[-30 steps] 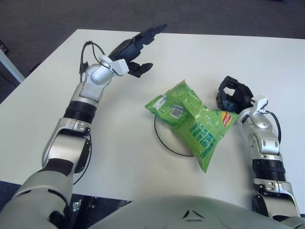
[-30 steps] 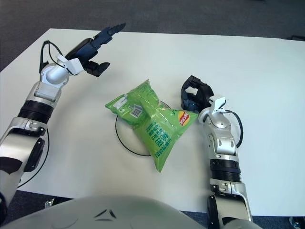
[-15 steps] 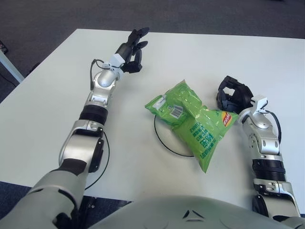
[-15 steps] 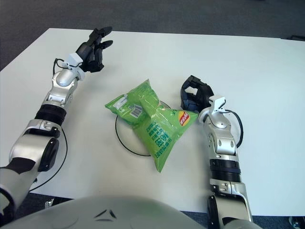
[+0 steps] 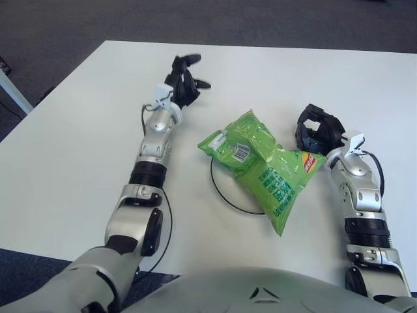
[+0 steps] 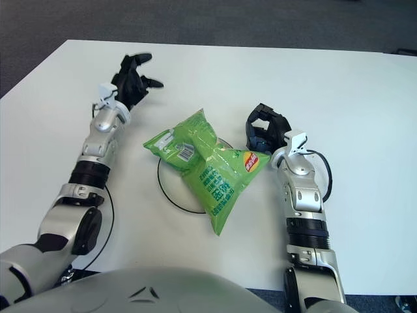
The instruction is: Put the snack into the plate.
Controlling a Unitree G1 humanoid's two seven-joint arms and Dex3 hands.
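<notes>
Green snack bag lies on the white table, covering most of a thin black ring that marks the plate spot. Its near end sticks out past the ring toward the robot; the barcode end sits over the ring's far side. Right hand is just beside the bag's right corner, fingers curled in, gripping nothing; can't tell if it touches the bag. Left hand is farther back and left, well apart from the bag, fingers spread and holding nothing. Can't tell whether it touches the table.
</notes>
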